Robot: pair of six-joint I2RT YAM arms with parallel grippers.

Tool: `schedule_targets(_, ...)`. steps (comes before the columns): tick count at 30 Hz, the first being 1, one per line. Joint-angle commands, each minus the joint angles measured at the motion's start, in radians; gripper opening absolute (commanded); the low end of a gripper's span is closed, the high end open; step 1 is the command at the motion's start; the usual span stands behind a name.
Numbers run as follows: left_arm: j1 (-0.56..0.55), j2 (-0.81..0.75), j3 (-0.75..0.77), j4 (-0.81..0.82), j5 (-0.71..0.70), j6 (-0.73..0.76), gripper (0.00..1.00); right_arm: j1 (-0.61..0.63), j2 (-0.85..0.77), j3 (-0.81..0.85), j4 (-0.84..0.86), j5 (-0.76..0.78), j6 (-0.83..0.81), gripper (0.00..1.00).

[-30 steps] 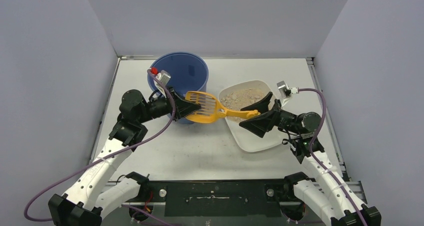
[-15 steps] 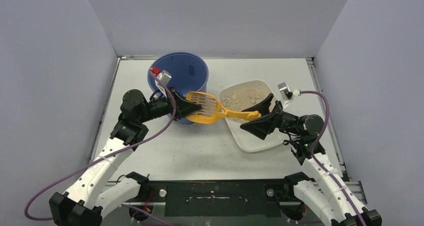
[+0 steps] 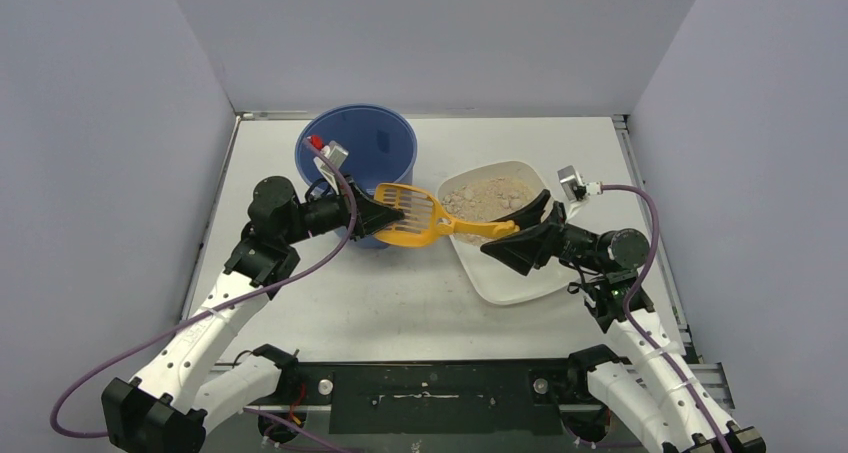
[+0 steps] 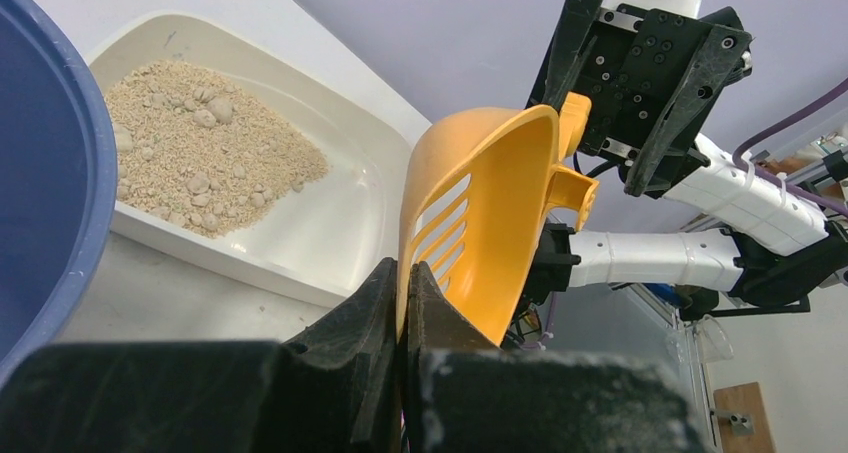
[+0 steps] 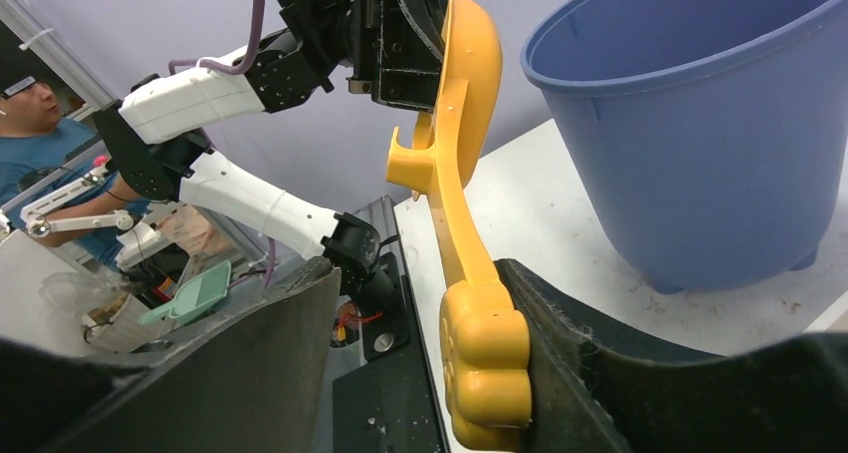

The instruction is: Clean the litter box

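L gripper [image 3: 383,213]: pressed together, pinching the rim of the scoop's slotted end. Clear in L wrist view, hard to make out from the top.
Bucket [image 3: 372,145]: blue, back-left on the table [image 3: 400,313]. Near wall hidden behind L gripper & scoop.
Scoop [image 3: 412,216]: yellow, off the table, spanning btw both grippers. Slotted end is by the bucket, handle reaches over the litter box.
Litter box [image 3: 520,281]: white, right of centre on table, just beside the bucket. Sandy litter [image 3: 490,193] is piled at the far end. Mid part covered by R gripper.
R gripper [image 3: 512,235]: jaws part-spread around the handle end. One finger touches it, the other has a gap, so no clamp.
Vs 1 s ago: R jaws clearly narrower. L arm nudged a bit right. Scoop, bucket & box in approx the same spots.
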Motion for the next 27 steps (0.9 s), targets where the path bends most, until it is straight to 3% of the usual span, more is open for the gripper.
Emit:
schedule_targets(1,0.007,-0.003,0.010,0.028,-0.021,-0.004,0.00,0.012,-0.009,0.042,0.028,0.020,-0.030,0.54)
schedule_targets(12,0.007,0.007,0.015,0.045,-0.010,-0.027,0.00,0.037,-0.002,0.058,-0.012,0.041,-0.062,0.24)
schedule_targets(15,0.007,0.007,0.015,0.056,-0.001,-0.035,0.00,0.042,-0.001,0.070,-0.040,0.053,-0.085,0.01)
schedule_targets(21,0.007,0.007,0.014,0.050,-0.001,-0.032,0.02,0.045,-0.014,0.095,-0.139,0.109,-0.145,0.00)
schedule_targets(25,0.007,0.007,0.023,0.031,-0.026,-0.025,0.50,0.045,-0.022,0.108,-0.177,0.140,-0.162,0.00)
schedule_targets(27,0.007,0.018,0.043,0.007,-0.035,-0.011,0.64,0.046,-0.017,0.132,-0.220,0.144,-0.176,0.00)
